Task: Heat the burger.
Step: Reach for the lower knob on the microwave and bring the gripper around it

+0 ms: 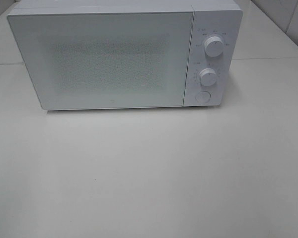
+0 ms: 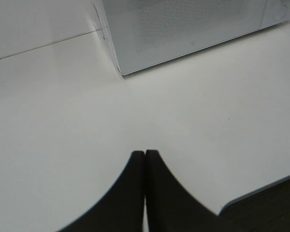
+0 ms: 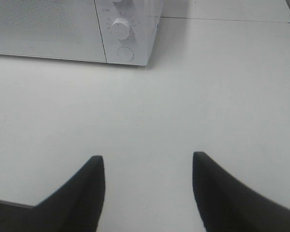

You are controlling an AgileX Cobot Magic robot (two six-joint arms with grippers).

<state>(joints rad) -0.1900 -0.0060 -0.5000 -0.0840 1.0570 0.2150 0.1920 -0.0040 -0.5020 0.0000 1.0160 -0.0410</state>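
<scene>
The left claw is held clenched, its two dark fingers pressed together with nothing between them, above the white table. Ahead of it, well apart, a lower front corner of the white microwave is seen. The right claw is held released, its fingers spread wide and nothing gripped. Ahead of this claw, toward the left claw's side, the microwave's control panel is found, with the lower knob and a round button just beneath it. The microwave's door is shut, and an upper knob is set above the lower one. The burger is shown in no view, so its place cannot be told.
</scene>
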